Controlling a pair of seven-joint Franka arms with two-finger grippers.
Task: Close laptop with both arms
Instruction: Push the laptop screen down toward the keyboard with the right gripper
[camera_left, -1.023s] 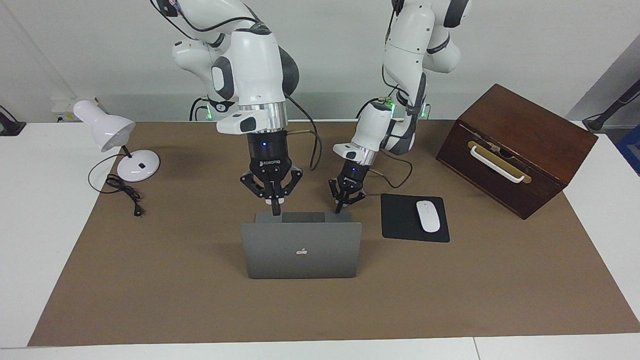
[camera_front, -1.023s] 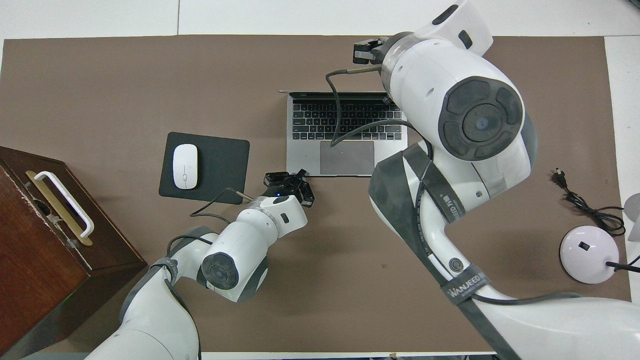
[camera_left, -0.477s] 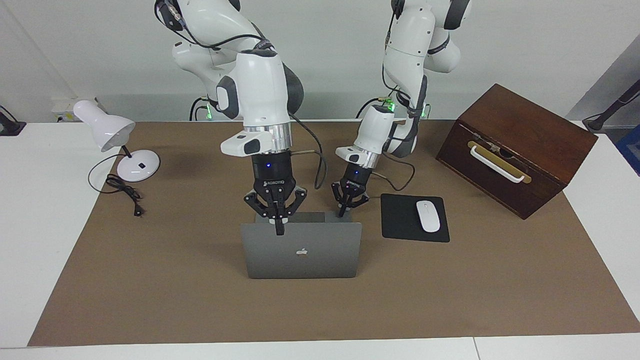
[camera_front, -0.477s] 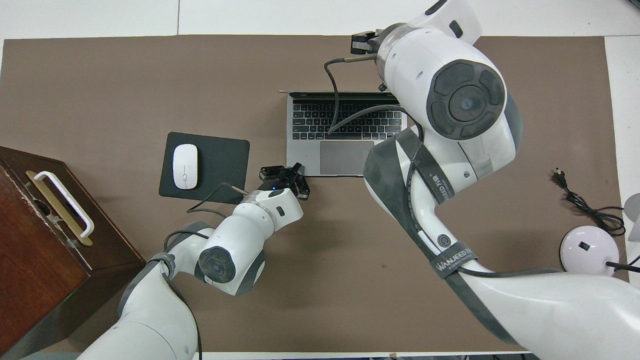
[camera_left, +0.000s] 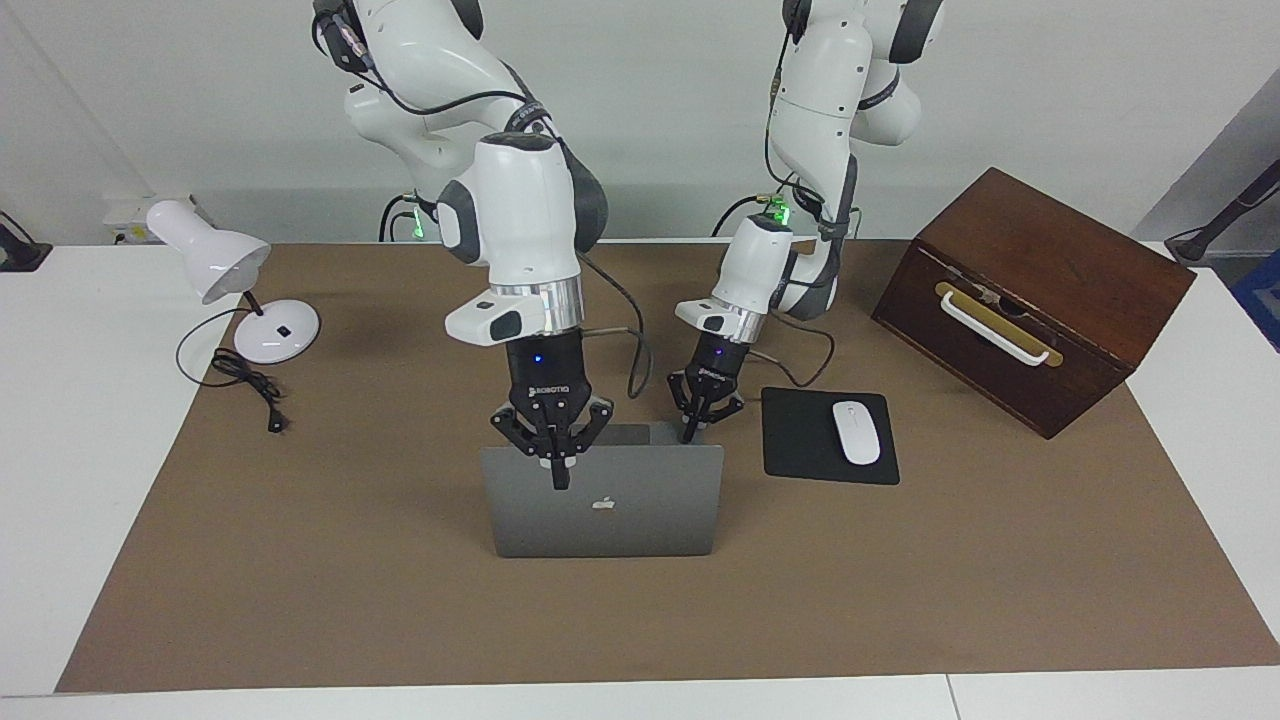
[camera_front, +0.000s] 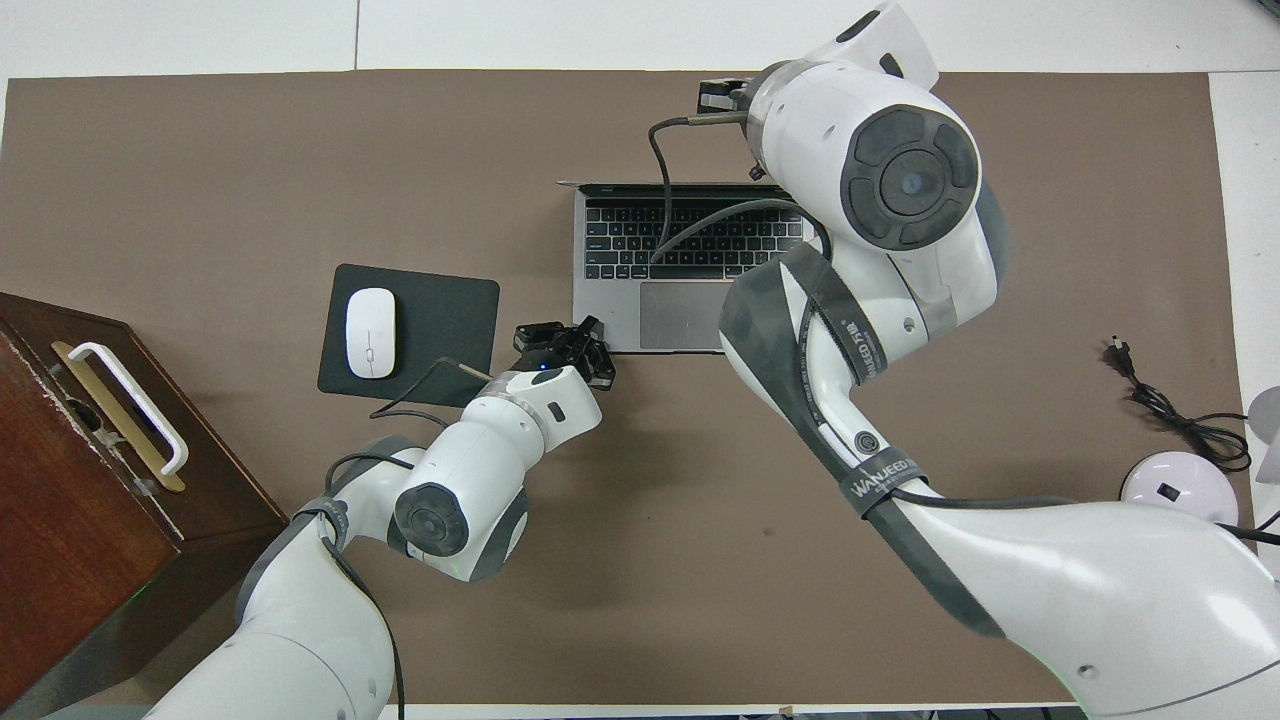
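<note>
Laptop (camera_left: 603, 500) stands open at the middle of the brown mat (camera_left: 300, 560) that covers the worktop (camera_left: 60, 450), its lid upright with the logo side turned away from the robots. In the overhead view its keyboard and trackpad (camera_front: 690, 260) lie bare, facing the arms.

The right gripper (camera_left: 556, 458) hangs over the lid's top edge, toward the right arm's end of it. Its fingers are pressed together into one point, and the tip shows in front of the lid's outer face just below the edge; whether it touches the lid I cannot tell. In the overhead view the right arm's wrist hides most of this gripper.

The left gripper (camera_left: 690, 428) is low at the laptop's base, at the corner nearest the robots on the left arm's end. Its fingers also look drawn together and point down at that corner. In the overhead view it (camera_front: 560, 345) sits just beside the front edge of the palm rest, between the laptop and the mouse pad (camera_left: 800, 450).

The black mouse pad lies beside the laptop, toward the left arm's end, with a white mouse (camera_left: 856, 432) on it. A dark wooden box (camera_left: 1060, 260) with a white handle stands further toward that end. A white desk lamp (camera_left: 225, 270) with its loose cord stands at the right arm's end.
</note>
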